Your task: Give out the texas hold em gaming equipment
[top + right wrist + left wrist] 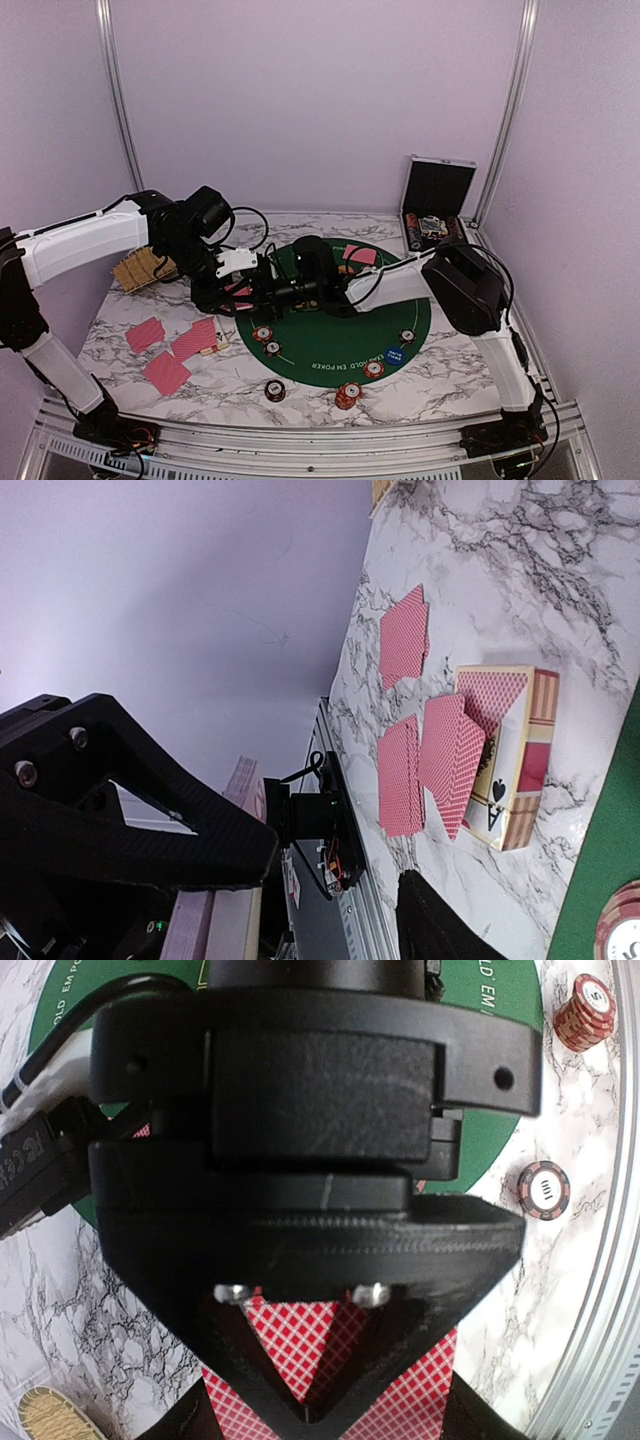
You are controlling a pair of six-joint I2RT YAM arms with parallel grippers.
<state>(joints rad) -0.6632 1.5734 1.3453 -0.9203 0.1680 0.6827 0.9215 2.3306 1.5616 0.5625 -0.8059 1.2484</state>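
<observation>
My left gripper [232, 292] is shut on a stack of pink-red-backed playing cards [290, 1345] over the left edge of the green poker mat [330, 345]. My right gripper [262, 290] meets it head-on; its black body [320, 1090] fills the left wrist view, with one finger frame lying over the cards. In the right wrist view that gripper [340, 880] stands open with no card between its fingers. Small piles of cards [145, 333] [165, 372] [195, 340] lie left of the mat, and another pile [360, 255] lies on it. Striped chips [262, 334] [347, 396] [373, 368] and a blue disc [397, 354] sit at the mat's front.
A card box [505, 760] lies beside the left piles. The woven basket [140, 268] is at the far left under my left arm. The open silver case [437, 200] stands at the back right. More chips [584, 1010] [545, 1189] lie near the front rail.
</observation>
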